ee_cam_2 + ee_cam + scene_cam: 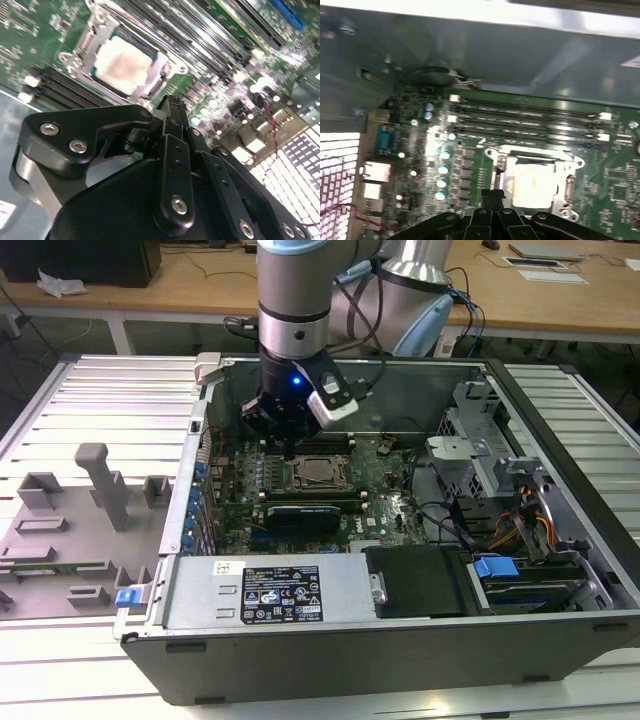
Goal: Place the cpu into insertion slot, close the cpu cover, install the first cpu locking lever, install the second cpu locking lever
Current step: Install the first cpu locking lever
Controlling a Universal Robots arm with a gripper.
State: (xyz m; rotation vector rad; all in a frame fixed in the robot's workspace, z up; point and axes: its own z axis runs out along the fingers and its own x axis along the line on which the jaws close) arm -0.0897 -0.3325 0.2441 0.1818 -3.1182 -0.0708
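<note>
The cpu point(322, 472) lies flat in the insertion slot point(301, 474) on the green motherboard, its dull silver top facing up. In both wrist views the cpu point(125, 64) point(536, 182) shows through the window of the cpu cover point(159, 64) point(535, 151), which lies down around it. My black gripper point(288, 440) hangs just above the board, beside the slot on the exterior view's left. Its fingertips point(172, 106) point(492, 196) are pressed together with nothing between them, close to the slot's edge. I cannot tell how the locking levers stand.
Long black memory slots point(525, 117) run along the far side of the socket. A black card point(305, 512) stands in front of it. The case holds a power supply point(265, 592), a drive cage point(480, 455) and cables point(530, 515). A grey fixture tray point(70, 530) lies outside.
</note>
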